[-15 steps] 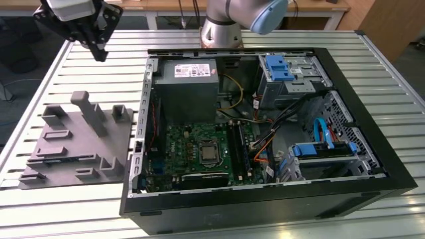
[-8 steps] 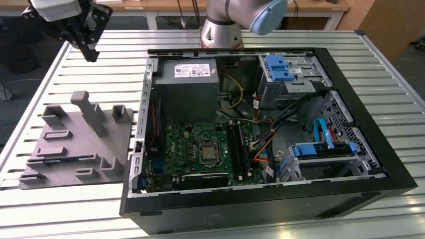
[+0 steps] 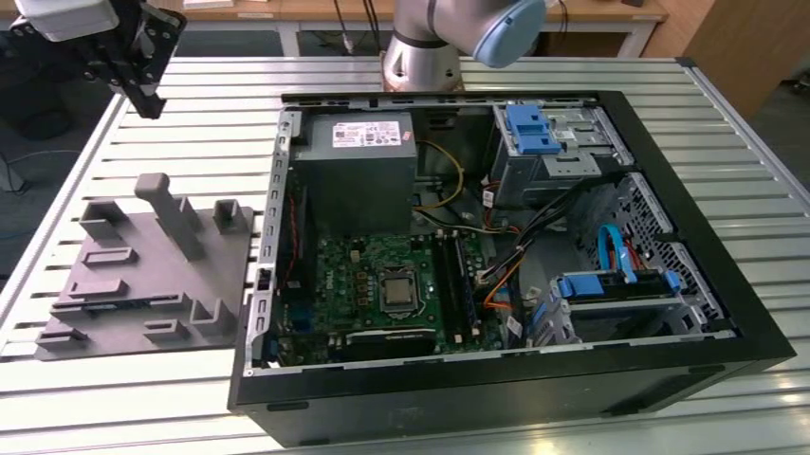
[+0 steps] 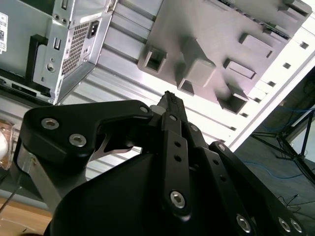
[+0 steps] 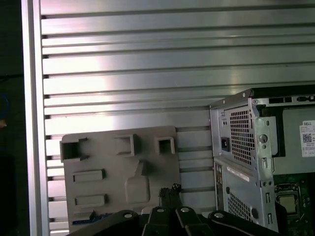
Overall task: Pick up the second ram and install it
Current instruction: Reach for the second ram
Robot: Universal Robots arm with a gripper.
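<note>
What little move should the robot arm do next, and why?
Probably glide the gripper toward the gray holder and stop above what looks like the second ram, lying in one of its long slots. In the exterior view the gripper hangs high over the table, off to one side of the holder, and holds nothing, so it cannot pick anything up from there.
</note>
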